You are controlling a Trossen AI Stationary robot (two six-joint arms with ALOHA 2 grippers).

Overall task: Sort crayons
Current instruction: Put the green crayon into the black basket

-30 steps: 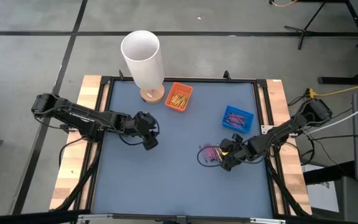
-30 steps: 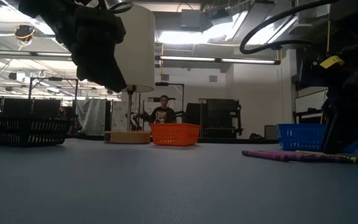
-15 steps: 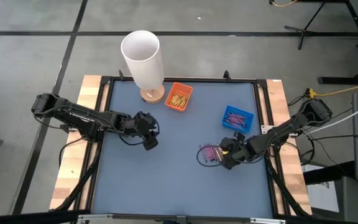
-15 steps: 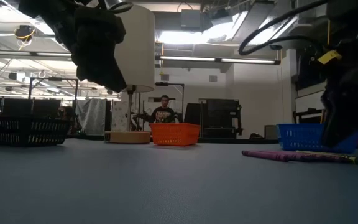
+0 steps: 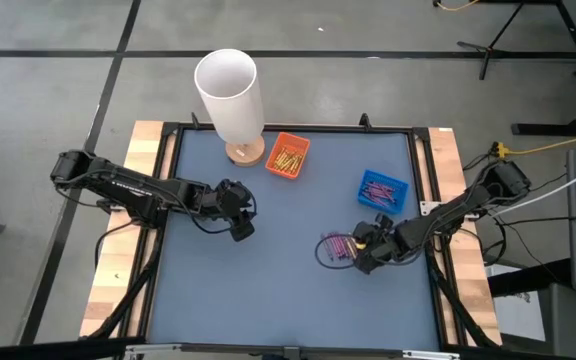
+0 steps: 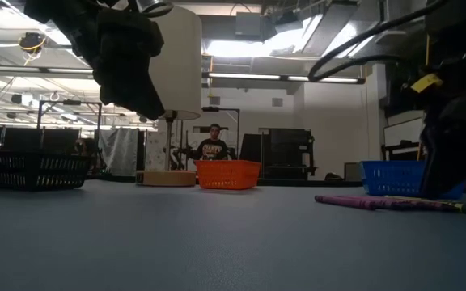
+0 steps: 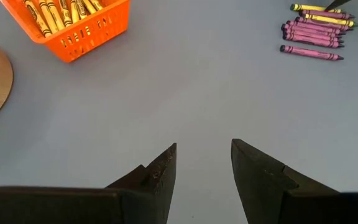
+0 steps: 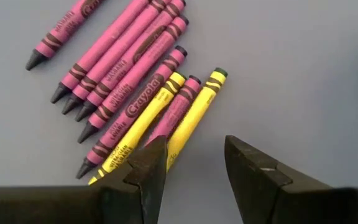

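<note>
Several pink-purple crayons and two yellow ones [image 8: 135,93] lie side by side on the blue-grey table, right of centre [image 5: 337,245]; they also show in the low view [image 6: 395,202]. My right gripper [image 8: 194,165] is open right by this pile [image 5: 361,252], and a yellow crayon [image 8: 194,115] points into the gap between its fingers. My left gripper [image 7: 202,168] is open and empty over bare table left of centre [image 5: 240,226]. My right gripper's one finger [image 8: 151,168] covers the near ends of a yellow crayon and a pink crayon [image 8: 169,121]. I cannot tell whether it touches them. The crayons lie flat on the table.
An orange tray [image 5: 289,156] with yellow crayons stands at the far middle. A blue tray [image 5: 382,190] with purple crayons stands just beyond my right gripper. A tall white cylinder [image 5: 230,92] on a round wooden base stands at the far left. The table has a black rim [image 5: 168,190].
My right gripper has shifted slightly toward the crayon pile, still open. The crayons lie as before.
</note>
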